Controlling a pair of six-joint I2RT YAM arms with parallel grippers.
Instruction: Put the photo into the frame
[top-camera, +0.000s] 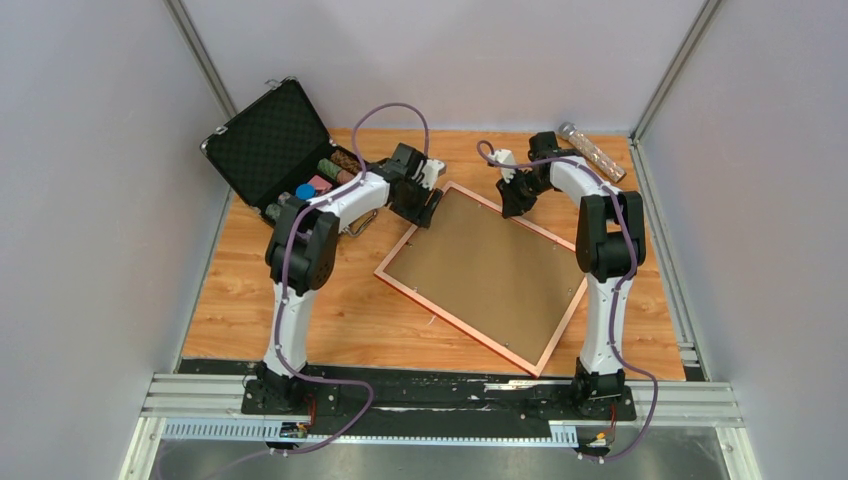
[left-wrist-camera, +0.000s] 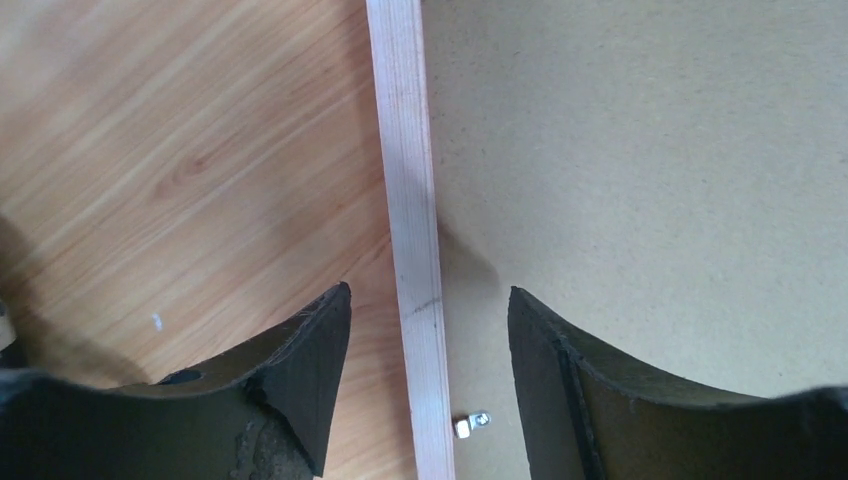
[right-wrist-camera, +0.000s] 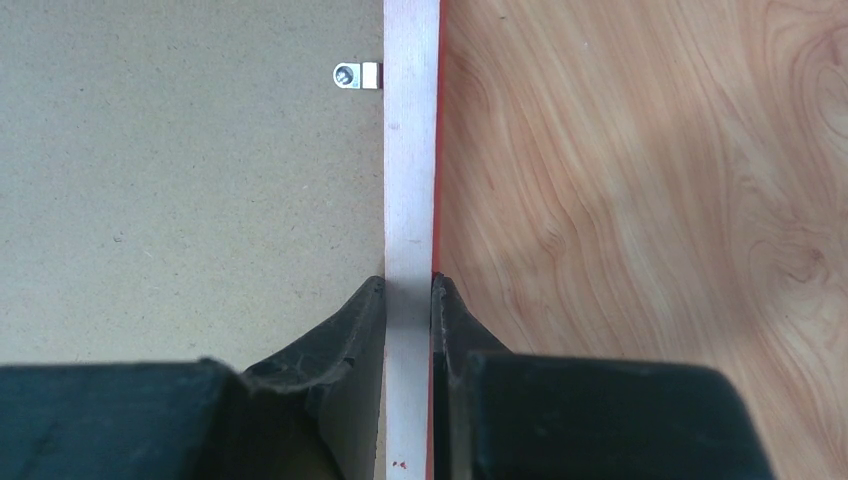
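My right gripper (right-wrist-camera: 408, 288) clamps the frame (right-wrist-camera: 410, 150) by its far-edge rail, left gripper (left-wrist-camera: 428, 291) wide astride another rail (backing board (top-camera: 490, 265) in place); next I close left, lift together.

the wooden table (top-camera: 300, 310) carries a large frame (right-wrist-camera: 410, 150) lying flat, brown backing board (top-camera: 485, 270) facing up, its far edges under the left claw (top-camera: 427, 208) and the right claw (top-camera: 515, 205). an open black case (top-camera: 265, 140) sits left of and beyond the left claw. a clear tube (top-camera: 592, 150) lies right of and beyond the right claw.
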